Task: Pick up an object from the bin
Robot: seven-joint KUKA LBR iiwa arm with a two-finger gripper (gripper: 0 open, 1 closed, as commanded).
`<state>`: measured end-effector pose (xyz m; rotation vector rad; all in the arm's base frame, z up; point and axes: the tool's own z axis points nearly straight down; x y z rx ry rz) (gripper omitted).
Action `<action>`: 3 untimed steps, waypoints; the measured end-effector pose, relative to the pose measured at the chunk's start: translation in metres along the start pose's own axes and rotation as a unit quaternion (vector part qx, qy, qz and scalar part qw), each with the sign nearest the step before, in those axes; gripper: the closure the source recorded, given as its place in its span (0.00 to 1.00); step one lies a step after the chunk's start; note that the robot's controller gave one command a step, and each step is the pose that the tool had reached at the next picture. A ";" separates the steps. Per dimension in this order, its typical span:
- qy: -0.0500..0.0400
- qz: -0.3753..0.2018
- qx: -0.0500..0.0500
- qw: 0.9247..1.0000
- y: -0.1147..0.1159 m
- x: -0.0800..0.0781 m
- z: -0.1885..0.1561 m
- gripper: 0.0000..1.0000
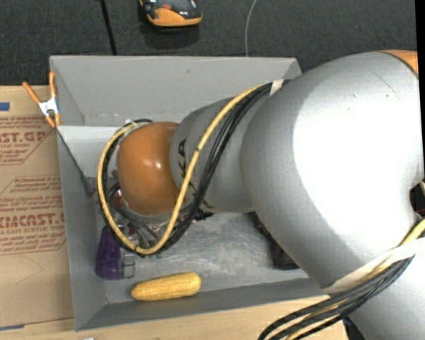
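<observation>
My gripper point(131, 234) reaches down at the bin's left side, and just its dark body peeks out below the arm's orange cover. A purple, bottle-like thing point(108, 255) lies right beside it, against the left wall. Whether the two touch I cannot tell. A yellow corn cob point(166, 286) lies flat along the front wall, a little below and to the right of the gripper.
The arm with its cables covers most of the bin. A dark thing point(282, 255) shows partly under the arm at the front right. Bare grey floor lies between the corn cob and the arm.
</observation>
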<state>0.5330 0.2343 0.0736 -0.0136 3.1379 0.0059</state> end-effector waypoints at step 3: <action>0.007 0.000 0.003 1.000 -0.001 0.003 -0.028 1.00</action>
